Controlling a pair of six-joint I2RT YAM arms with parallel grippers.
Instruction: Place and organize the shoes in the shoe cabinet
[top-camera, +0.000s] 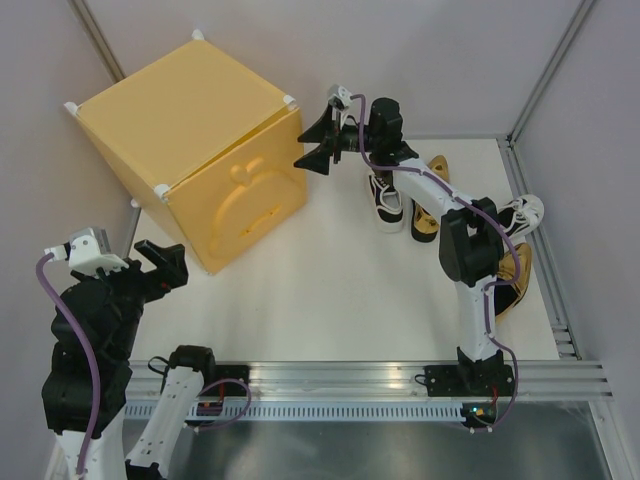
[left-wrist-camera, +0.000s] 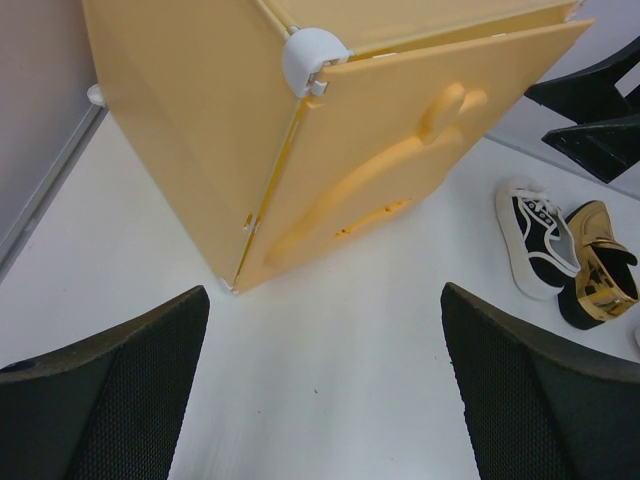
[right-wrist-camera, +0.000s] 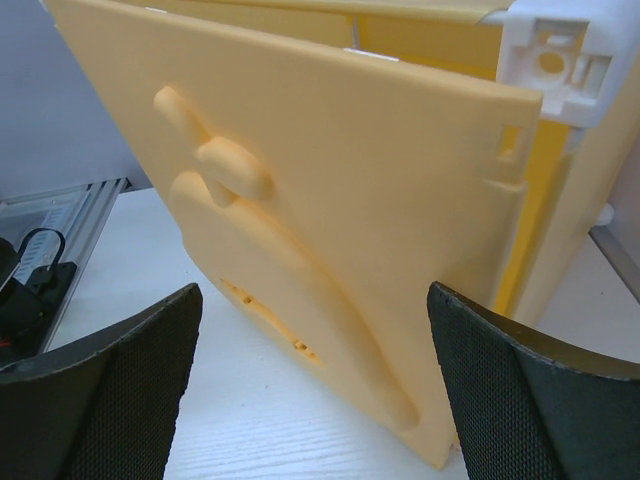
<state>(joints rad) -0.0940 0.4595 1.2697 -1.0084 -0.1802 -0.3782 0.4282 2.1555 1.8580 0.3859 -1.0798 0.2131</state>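
The yellow shoe cabinet (top-camera: 180, 110) stands at the back left, with its embossed door (top-camera: 250, 205) a little ajar at the free edge. My right gripper (top-camera: 315, 143) is open and empty, right in front of that door edge (right-wrist-camera: 500, 150), with its jaws just short of it. My left gripper (top-camera: 163, 265) is open and empty, just off the cabinet's near corner (left-wrist-camera: 235, 285). A white-and-black sneaker (top-camera: 385, 200) and a gold slip-on (top-camera: 422, 218) lie together right of the cabinet. A second sneaker (top-camera: 522, 213) and a second gold slip-on (top-camera: 510, 282) lie at the right edge, partly hidden by my right arm.
Grey walls close in the back and both sides. A metal rail (top-camera: 555, 290) runs along the table's right edge, and another rail (top-camera: 350, 385) crosses the near edge between the arm bases. The right gripper (left-wrist-camera: 590, 110) also shows in the left wrist view, above the sneaker (left-wrist-camera: 535, 240).
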